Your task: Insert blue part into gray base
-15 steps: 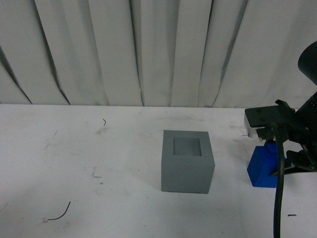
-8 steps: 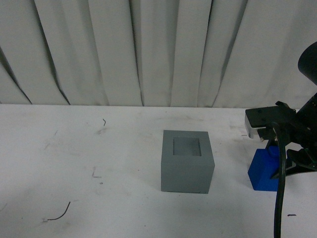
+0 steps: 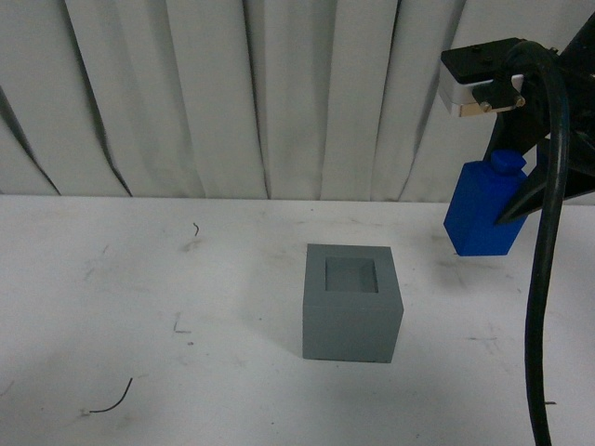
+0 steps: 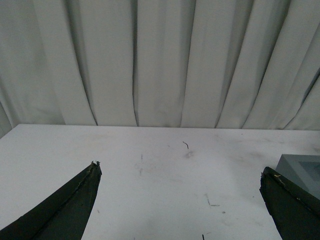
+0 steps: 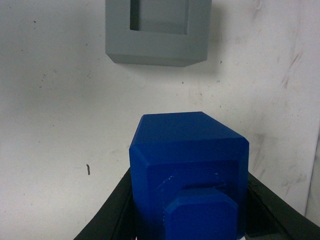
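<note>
The right gripper (image 3: 509,190), partly cut off, grips the slope-shouldered blue part (image 3: 482,218) in the air right of the matte gray base (image 3: 352,321).

I am seeing a pleated white curtain (image 3: 186,93) hanging behind a scuffed white table (image 3: 93,307) bearing a dark strand (image 3: 113,405).

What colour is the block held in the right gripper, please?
Bright blue: the blue part shows best in the right wrist view.
</note>
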You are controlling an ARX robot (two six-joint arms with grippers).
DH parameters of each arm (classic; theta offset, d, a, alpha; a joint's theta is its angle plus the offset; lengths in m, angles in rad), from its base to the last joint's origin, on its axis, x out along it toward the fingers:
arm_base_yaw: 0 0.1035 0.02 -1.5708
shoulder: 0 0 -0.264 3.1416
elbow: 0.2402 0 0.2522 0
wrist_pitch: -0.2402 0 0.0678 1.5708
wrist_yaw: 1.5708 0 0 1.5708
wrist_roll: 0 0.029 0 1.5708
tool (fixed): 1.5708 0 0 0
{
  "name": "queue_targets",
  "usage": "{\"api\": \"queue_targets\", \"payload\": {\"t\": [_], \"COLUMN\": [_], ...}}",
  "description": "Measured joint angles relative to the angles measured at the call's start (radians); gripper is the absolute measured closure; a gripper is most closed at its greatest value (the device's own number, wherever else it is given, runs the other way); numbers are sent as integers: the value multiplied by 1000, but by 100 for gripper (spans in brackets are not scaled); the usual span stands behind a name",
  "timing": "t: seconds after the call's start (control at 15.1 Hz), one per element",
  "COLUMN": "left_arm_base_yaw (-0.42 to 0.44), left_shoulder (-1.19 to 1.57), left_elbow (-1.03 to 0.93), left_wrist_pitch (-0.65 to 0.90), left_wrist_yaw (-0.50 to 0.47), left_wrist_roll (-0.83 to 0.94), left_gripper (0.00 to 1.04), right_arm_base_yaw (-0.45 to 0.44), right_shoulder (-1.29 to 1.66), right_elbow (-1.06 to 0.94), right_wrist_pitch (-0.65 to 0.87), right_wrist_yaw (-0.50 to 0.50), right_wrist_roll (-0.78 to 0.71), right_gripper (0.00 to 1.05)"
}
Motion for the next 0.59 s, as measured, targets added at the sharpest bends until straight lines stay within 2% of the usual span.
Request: {"api": "queue_targets", "payload": {"t": [0.26, 0.59], "left_arm_base_yaw": [0, 0], "left_shoulder": [0, 0], "left_elbow": [0, 0], "left_wrist_pitch": [0, 0], "left_wrist_yaw": [0, 0], "left_wrist_roll": [0, 0], "left_gripper": [7, 7], "right_arm_base_yaw": [45, 158], "right_shoulder": [0, 39], "right_elbow": [10, 21], "right_wrist_pitch": [-10, 9], "right_wrist_yaw": [-26, -73], "right_wrist_roll": [28, 124], "right_gripper": [58, 58]}}
